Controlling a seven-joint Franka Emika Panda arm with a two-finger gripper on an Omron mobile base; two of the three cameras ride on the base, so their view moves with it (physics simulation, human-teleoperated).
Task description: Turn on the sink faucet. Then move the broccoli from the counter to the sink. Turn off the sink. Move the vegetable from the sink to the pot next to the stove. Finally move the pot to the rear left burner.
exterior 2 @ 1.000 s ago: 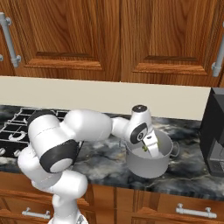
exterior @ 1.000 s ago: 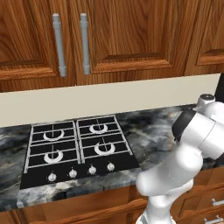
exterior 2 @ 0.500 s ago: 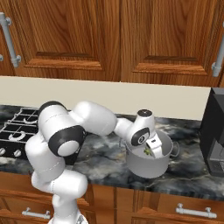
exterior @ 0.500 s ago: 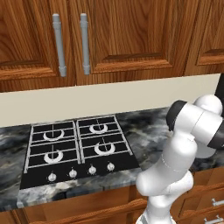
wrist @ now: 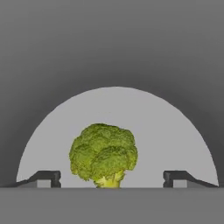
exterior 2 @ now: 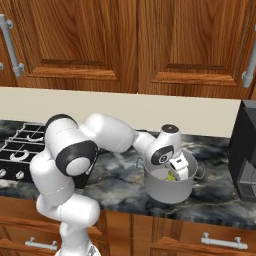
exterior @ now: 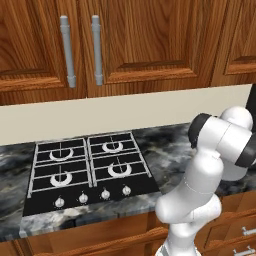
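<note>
grey metal is all around my claw [wrist: 112, 179] in the hand view: it looks down into the pot [exterior 2: 172, 187], and its two dark fingertips [wrist: 46, 178] stand wide apart, well clear of the broccoli [wrist: 103, 156] on either side. the green floret sits between them on the pot's pale floor, not gripped. from the right base view i see the hand dipped over the pot's rim, a bit of green showing beside it. the pot stands on the marbled counter [exterior 2: 115, 180], right of the stove [exterior: 87, 172], with a black appliance [exterior 2: 245, 150] near its right side. my own arm bends across the counter between stove and pot and hides part of the pot's left rim. wooden cabinets [exterior: 150, 45] hang above a cream back wall [exterior: 100, 112]. the stove's burners are bare. compared with a second ago, the elbow has swung up and leftward, and the hand sits lower in the pot.
</note>
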